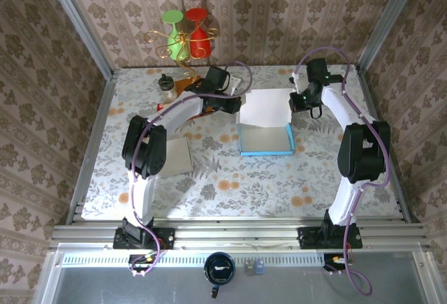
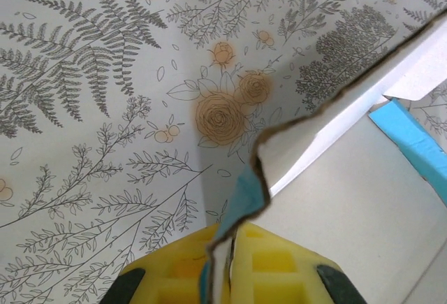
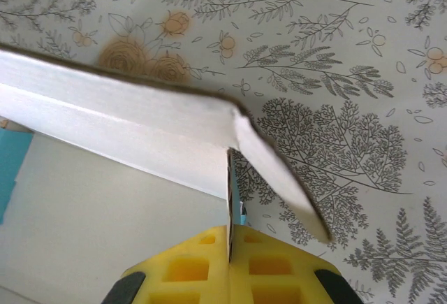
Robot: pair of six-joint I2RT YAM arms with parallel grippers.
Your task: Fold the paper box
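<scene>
The paper box [image 1: 265,138] lies open in the middle of the table, blue outside and white inside, with its white lid panel [image 1: 265,105] stretching toward the back. My left gripper [image 1: 238,104] is at the lid's left edge. In the left wrist view its yellow fingers [image 2: 279,265] are shut on a crumpled blue and white side flap [image 2: 244,192]. My right gripper [image 1: 297,100] is at the lid's right edge. In the right wrist view its yellow fingers [image 3: 188,269] pinch a thin upright flap [image 3: 228,192], below the folded white lid edge [image 3: 140,119].
A gold stand with a green and a red glass [image 1: 186,33] stands at the back. A small bottle [image 1: 167,87] and a brown object [image 1: 185,84] sit at the back left. A grey sheet [image 1: 178,154] lies under the left arm. Metal frame rails [image 1: 91,136] border the table.
</scene>
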